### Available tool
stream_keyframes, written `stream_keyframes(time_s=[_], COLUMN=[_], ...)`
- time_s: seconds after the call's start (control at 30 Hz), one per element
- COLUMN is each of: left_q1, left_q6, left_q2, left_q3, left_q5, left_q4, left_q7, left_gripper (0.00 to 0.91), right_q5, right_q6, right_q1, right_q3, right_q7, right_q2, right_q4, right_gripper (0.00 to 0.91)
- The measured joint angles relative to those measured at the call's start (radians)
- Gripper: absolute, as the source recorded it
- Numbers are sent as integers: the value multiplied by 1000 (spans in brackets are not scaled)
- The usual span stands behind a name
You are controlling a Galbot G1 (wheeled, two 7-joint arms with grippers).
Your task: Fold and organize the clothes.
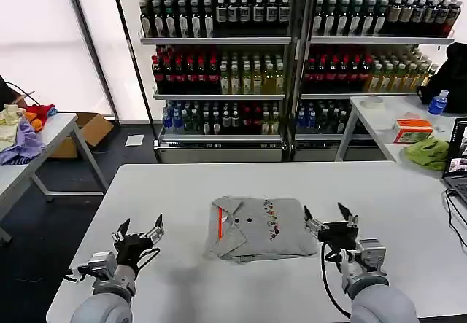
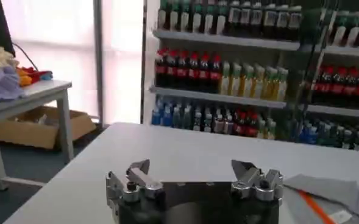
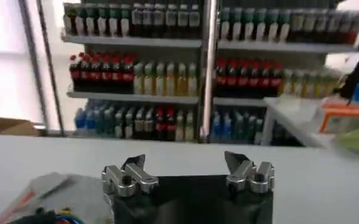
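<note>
A light grey collared shirt point(image 1: 259, 228) lies folded into a neat rectangle at the middle of the white table point(image 1: 219, 181), with buttons, an orange-red stripe and a small multicoloured chest print. A corner of the shirt point(image 2: 334, 193) shows in the left wrist view, and the shirt point(image 3: 51, 193) also appears in the right wrist view. My left gripper point(image 1: 139, 230) hovers open to the shirt's left, well apart from it. My right gripper point(image 1: 328, 216) stands open just off the shirt's right edge, holding nothing.
Shelves of bottles point(image 1: 292, 53) stand behind the table. A side table point(image 1: 29, 148) at the left carries lavender, red and orange fabrics. Another table point(image 1: 387, 115) at the right holds a lime-green cloth point(image 1: 429, 152), an orange box and a bottle. A laptop edge point(image 1: 458, 162) sits far right.
</note>
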Motion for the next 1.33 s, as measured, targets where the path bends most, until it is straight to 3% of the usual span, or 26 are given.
stream_keyframes(time_s=[0.5, 1.33], left_q1=[8, 1], left_q6=[-87, -134], left_q2=[-4, -2], left_q3=[-2, -4], left_q5=[74, 125], left_q4=[4, 20], left_q7=[24, 90], left_gripper=[907, 907], right_q5=[-134, -188], right_q6=[28, 62], right_q1=[-66, -97], right_q3=[116, 135], right_q7=[-7, -15], right_q2=[40, 119], right_q4=[6, -13], right_gripper=[907, 907])
